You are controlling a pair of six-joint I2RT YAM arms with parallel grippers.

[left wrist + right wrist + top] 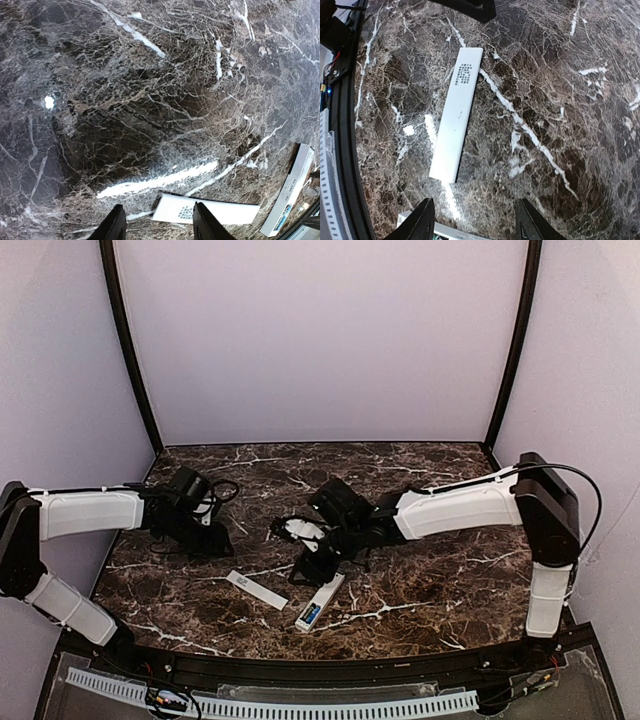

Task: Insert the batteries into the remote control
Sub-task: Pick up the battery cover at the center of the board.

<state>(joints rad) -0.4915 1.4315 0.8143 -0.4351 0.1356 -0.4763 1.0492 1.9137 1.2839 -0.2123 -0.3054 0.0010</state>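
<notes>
While you're holding the left gripper (159, 214) open, empty, near the white strip (257, 589) | remote control (322, 598) is lying mid-table, blue battery (312, 614) showing at its near end | right gripper (474, 206) is hovering beside it, fingers (422, 222) apart, empty | be squaring to that battery before descending; strip is crowding left, table (450, 600) is lying free rightward

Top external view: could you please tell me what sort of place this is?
Probably a robot test booth: plain pale walls enclose a dark marble-patterned tabletop, with the left arm and right arm mounted at its near edge.
</notes>
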